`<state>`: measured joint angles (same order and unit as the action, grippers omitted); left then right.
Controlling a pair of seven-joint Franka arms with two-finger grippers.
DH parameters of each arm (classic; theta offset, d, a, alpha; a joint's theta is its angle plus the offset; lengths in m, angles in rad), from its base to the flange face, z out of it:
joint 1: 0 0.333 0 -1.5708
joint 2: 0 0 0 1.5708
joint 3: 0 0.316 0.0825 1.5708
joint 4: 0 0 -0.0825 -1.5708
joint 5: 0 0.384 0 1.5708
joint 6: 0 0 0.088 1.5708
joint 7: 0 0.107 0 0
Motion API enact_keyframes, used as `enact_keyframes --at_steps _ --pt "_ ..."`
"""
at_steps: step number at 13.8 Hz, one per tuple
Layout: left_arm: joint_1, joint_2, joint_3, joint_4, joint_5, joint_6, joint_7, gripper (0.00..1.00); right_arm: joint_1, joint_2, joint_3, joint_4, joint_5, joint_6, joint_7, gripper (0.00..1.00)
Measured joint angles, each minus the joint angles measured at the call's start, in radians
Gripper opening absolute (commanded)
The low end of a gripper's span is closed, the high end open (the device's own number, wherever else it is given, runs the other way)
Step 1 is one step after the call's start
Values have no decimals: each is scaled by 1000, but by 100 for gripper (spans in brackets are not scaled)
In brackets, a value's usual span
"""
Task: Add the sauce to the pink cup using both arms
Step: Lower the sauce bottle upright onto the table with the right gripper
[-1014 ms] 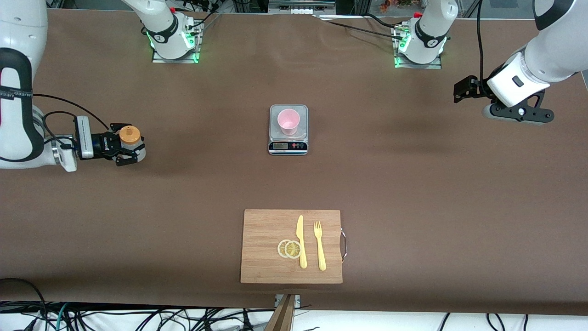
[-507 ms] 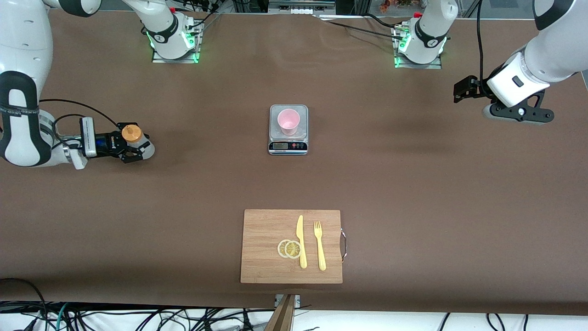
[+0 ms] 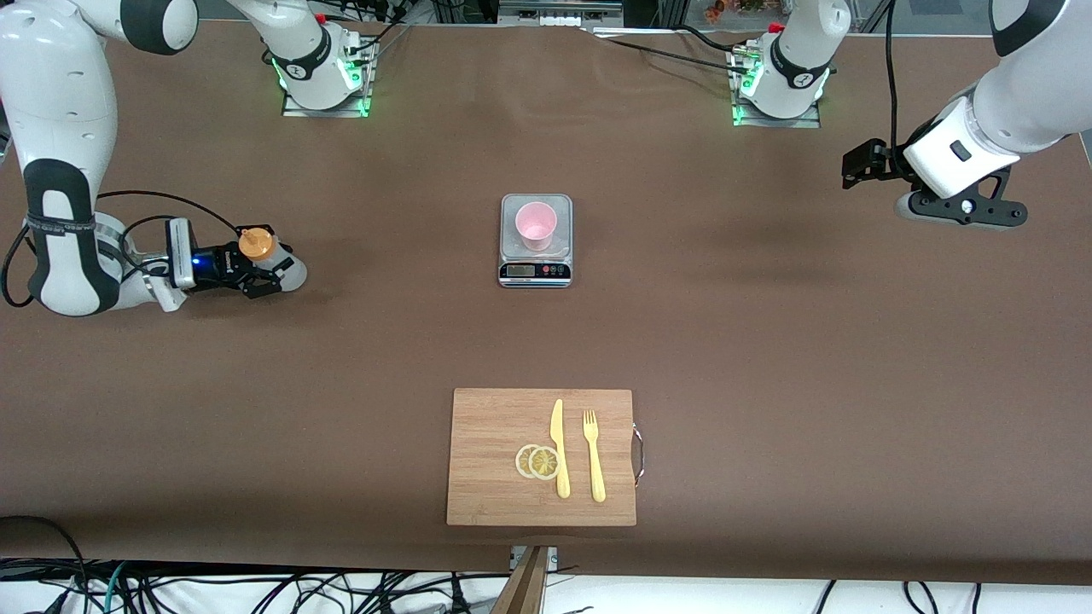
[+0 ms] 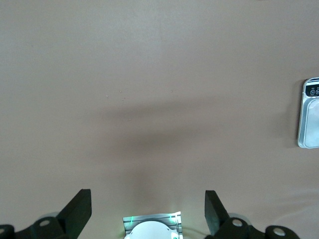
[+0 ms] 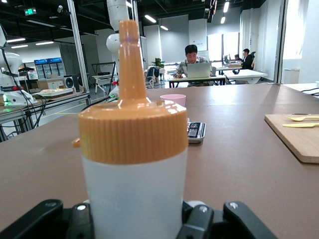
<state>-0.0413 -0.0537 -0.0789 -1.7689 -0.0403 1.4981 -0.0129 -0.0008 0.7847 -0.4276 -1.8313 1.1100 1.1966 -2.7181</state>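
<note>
Translucent whitish plastic squeeze bottle (image 3: pixel 266 256) (ribbed orange nozzle cap) sitting clamped in right gripper (image 3: pixel 256 271); left gripper (image 3: pixel 856 166) waiting, fingers apart.

No legible text anywhere. Grey kitchen scale (image 3: pixel 535 241) with dark display panel — markings too small to read. Black band on white right arm (image 3: pixel 60 224) carries white lettering — cannot make out.

White jointed arms (image 3: pixel 64 102), black bands, black cables, green-lit bases (image 3: pixel 324 81).
</note>
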Motion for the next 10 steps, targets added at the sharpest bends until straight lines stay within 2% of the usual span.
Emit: enact_keyframes --at_steps 10 --pt "0 0 0 0 0 -5 0 100 -1 28 1 2 23 0 0 0"
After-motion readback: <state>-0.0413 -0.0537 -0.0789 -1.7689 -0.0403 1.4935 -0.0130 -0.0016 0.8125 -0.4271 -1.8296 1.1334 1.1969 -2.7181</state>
